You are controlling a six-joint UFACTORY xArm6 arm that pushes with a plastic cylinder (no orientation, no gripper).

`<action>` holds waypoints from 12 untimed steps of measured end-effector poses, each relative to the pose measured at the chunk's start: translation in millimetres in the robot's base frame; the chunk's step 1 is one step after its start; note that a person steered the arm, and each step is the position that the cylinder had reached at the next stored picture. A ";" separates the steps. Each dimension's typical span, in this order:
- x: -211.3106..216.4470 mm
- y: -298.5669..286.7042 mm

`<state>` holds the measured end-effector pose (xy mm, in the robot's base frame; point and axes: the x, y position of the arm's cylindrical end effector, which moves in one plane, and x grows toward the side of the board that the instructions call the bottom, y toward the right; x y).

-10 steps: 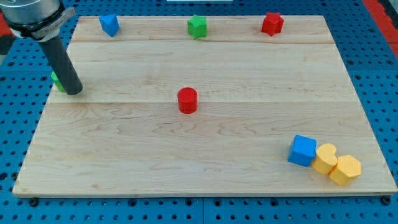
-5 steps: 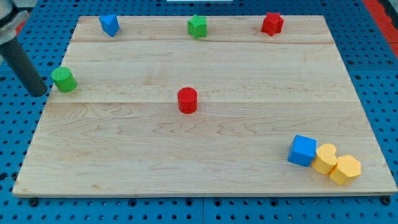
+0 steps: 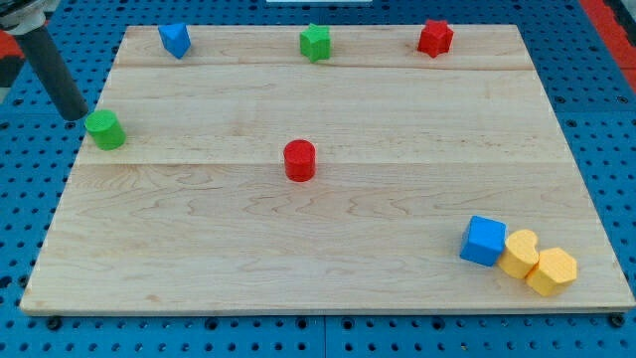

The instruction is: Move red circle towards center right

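Observation:
The red circle [image 3: 299, 160] stands near the middle of the wooden board [image 3: 397, 199], a little left of centre. My tip [image 3: 75, 114] is off the board's left edge, at the view's upper left, just up and left of the green cylinder [image 3: 104, 130]. It is far left of the red circle. The dark rod slants up to the view's top left corner.
Along the board's top edge stand a blue block [image 3: 175, 40], a green star block [image 3: 316, 42] and a red star block [image 3: 434, 38]. At the bottom right a blue cube [image 3: 484, 241] touches two yellow blocks [image 3: 519, 253] [image 3: 552, 271]. Blue pegboard surrounds the board.
My tip moved left off the board, uncovering the green cylinder, then shifted up and slightly right. The green cylinder has barely shifted. The red circle has not moved.

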<state>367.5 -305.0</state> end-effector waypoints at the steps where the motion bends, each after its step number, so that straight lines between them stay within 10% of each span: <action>1: 4.3 2.0; 6: 74.7 49.6; 10: 92.9 348.3; 12: 51.6 320.0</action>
<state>419.1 15.0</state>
